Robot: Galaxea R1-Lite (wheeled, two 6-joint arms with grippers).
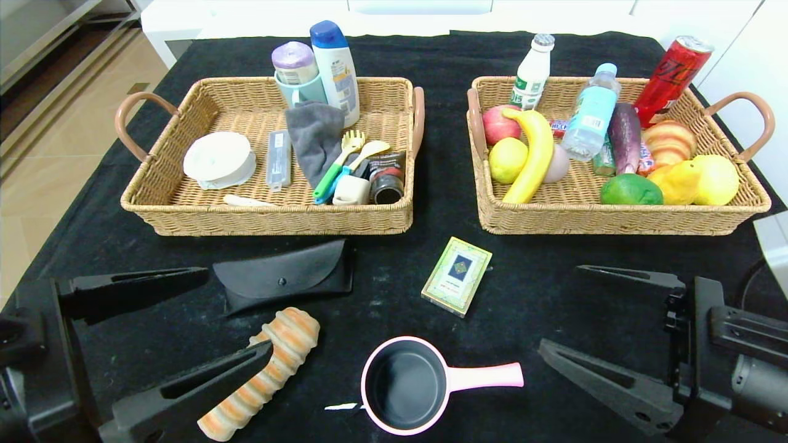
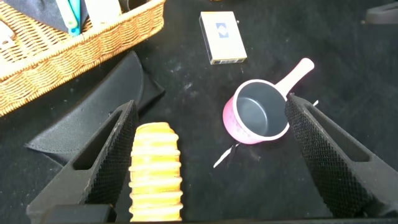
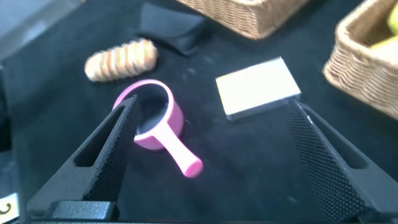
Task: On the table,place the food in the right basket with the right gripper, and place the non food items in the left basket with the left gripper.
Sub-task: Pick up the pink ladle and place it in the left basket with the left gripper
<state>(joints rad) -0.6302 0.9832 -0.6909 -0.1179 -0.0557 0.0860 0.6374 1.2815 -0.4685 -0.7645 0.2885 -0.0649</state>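
Pink pan (image 1: 409, 384) sits closest on the black table (image 1: 394, 289), handle pointing right, between the two arms. Left of it lies the striped bread roll (image 1: 265, 375), partly under a finger of the left gripper (image 1: 203, 323), whose jaws are spread wide and hold nothing. The right gripper (image 1: 600, 326) is spread wide too, with nothing in it. Farther back lie the black glasses case (image 1: 284, 275) and the small card box (image 1: 457, 275). Behind them stand the left basket (image 1: 271, 212) and the right basket (image 1: 615, 218), where the banana (image 1: 534, 154) and water bottle (image 1: 592, 112) already lie.
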